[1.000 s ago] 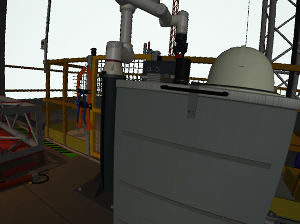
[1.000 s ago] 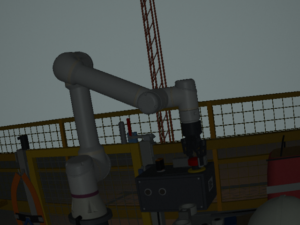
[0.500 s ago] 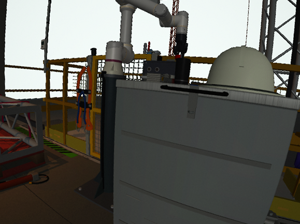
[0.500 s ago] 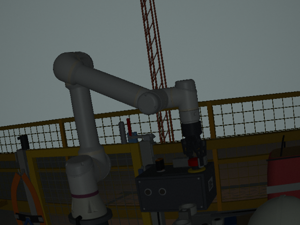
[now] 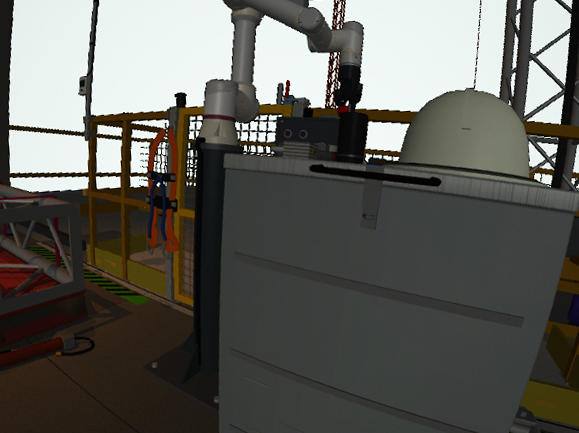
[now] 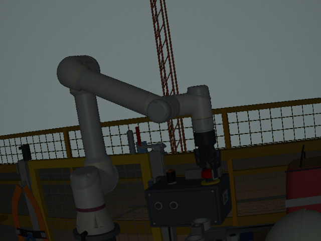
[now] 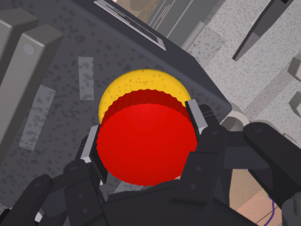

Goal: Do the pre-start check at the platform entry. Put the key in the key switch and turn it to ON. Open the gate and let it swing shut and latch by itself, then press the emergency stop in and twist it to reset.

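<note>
The red emergency stop button with a ribbed rim sits on a yellow collar on top of the dark control box, at the box's right end. A short black key switch with an orange top stands on the left part of the box top. Behind the box runs the yellow mesh gate. My gripper points straight down over the box and is closed around the red button from two sides.
The box's right edge lies just beyond the button. A large grey cabinet with a pale dome stands in front in the side camera. A black cylinder stands near the box, and yellow railings run behind.
</note>
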`<action>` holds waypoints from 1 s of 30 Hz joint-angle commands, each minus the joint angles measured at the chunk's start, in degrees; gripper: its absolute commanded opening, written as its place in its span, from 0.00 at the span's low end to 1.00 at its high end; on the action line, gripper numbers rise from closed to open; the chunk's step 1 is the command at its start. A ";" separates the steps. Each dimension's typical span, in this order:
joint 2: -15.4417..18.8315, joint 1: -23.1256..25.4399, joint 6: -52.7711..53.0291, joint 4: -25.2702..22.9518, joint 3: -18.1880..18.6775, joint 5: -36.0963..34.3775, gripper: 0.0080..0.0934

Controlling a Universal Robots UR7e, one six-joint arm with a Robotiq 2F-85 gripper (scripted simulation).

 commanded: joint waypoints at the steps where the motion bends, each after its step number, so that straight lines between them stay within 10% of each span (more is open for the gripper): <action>1: 0.34 -0.02 0.03 -0.31 0.15 0.03 0.72; 4: 0.34 -0.02 0.03 -0.31 0.15 0.03 0.94; 30: 0.34 -0.02 0.03 -0.31 0.15 0.03 0.94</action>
